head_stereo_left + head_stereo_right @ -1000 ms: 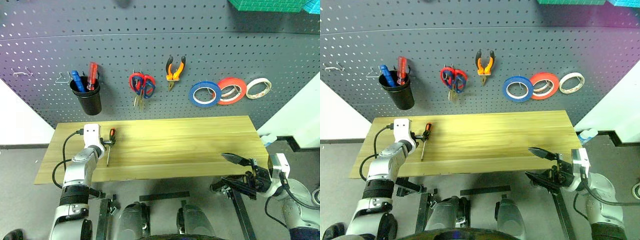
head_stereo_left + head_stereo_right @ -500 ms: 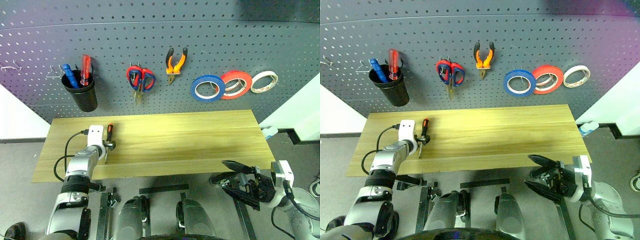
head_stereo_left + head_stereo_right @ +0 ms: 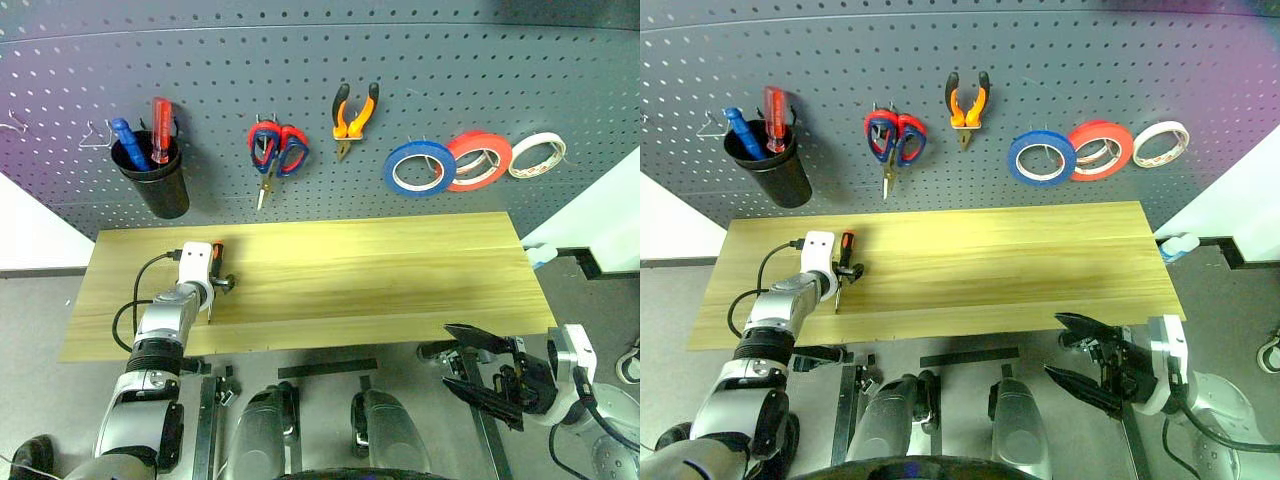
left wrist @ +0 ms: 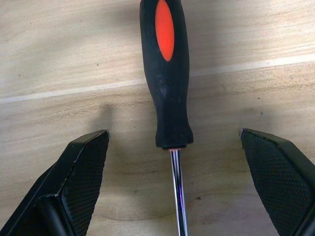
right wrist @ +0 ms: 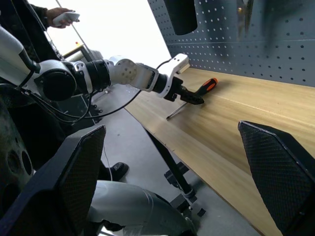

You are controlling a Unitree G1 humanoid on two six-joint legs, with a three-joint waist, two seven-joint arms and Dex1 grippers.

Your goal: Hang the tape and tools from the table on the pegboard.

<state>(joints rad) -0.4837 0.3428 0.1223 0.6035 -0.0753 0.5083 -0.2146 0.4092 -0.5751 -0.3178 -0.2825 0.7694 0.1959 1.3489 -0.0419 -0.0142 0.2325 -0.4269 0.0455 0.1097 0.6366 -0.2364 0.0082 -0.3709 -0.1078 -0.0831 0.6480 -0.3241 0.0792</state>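
While the blue tape (image 3: 418, 167), scissors (image 3: 276, 152) and pliers (image 3: 354, 115) already hang on the pegboard (image 3: 320, 70), the head views show the screwdriver (image 3: 843, 266) lying near the table's (image 3: 380, 280) left end, with the left gripper (image 3: 217, 284) spread around it and the right gripper (image 3: 490, 371) wide open off the front edge. In the left wrist view, both fingers (image 4: 81, 167) flank the shaft just below the handle; closing higher on the handle should grip more securely. Its tip is cut off.

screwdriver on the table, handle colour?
Black with an orange oval inlay on the screwdriver handle; clearest in the left wrist view.
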